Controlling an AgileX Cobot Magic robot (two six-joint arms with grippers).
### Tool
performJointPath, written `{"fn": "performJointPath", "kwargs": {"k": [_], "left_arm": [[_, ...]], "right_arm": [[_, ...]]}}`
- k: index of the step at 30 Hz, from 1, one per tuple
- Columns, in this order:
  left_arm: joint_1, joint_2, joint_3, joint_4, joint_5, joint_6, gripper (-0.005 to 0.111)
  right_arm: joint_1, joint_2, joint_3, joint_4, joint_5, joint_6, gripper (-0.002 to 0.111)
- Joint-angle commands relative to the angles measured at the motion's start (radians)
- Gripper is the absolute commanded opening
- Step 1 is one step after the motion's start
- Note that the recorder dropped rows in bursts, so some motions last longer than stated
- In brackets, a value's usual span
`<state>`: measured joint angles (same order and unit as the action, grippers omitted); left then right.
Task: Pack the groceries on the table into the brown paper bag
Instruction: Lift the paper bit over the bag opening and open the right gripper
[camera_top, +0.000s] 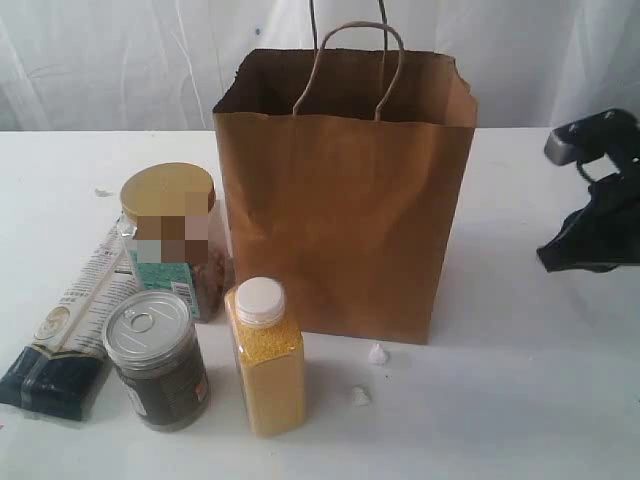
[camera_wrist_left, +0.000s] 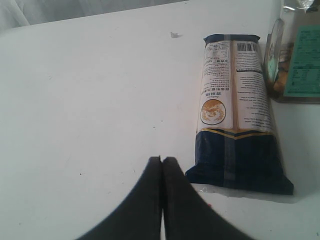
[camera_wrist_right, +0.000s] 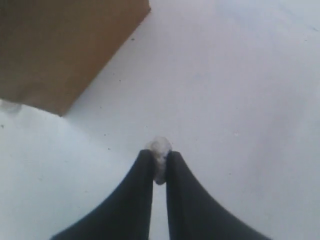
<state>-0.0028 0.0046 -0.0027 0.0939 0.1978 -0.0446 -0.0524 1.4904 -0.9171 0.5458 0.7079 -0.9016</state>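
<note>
The brown paper bag (camera_top: 345, 220) stands open and upright at the middle of the table (camera_top: 520, 400). To its left stand the tan-lidded clear jar (camera_top: 170, 215), the silver-lidded dark jar (camera_top: 155, 355) and the white-capped yellow bottle (camera_top: 265, 360). The long white-and-navy packet (camera_top: 70, 335) lies flat at the far left. My left gripper (camera_wrist_left: 161, 161) is shut and empty, low over bare table beside the packet's (camera_wrist_left: 235, 115) navy end. My right gripper (camera_wrist_right: 159, 160) is shut on a small white lump (camera_wrist_right: 160, 150), to the right of the bag (camera_wrist_right: 60, 45). The right arm (camera_top: 600, 220) shows at the right edge.
Two small white scraps (camera_top: 377, 353) (camera_top: 360, 396) lie on the table by the bag's front corner. A white curtain hangs behind the table. The clear jar (camera_wrist_left: 295, 60) stands close beside the packet's far end.
</note>
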Motion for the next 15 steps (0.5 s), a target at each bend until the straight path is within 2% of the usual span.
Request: {"fn": "performJointPath", "kwargs": {"k": [1,10,15], "left_arm": [[0.001,-0.005,0.003,-0.003,-0.004,-0.002,0.000],[0.001,-0.005,0.003,-0.003,-0.004,-0.002,0.000],[0.001,-0.005,0.003,-0.003,-0.004,-0.002,0.000]], "right_arm": [[-0.009,-0.128,0.000,0.032,0.056,0.139,0.000],[-0.007,-0.388,0.000,0.158,0.138,0.149,0.000],[-0.007,-0.509,0.000,0.409,0.145,0.149,0.000]]}}
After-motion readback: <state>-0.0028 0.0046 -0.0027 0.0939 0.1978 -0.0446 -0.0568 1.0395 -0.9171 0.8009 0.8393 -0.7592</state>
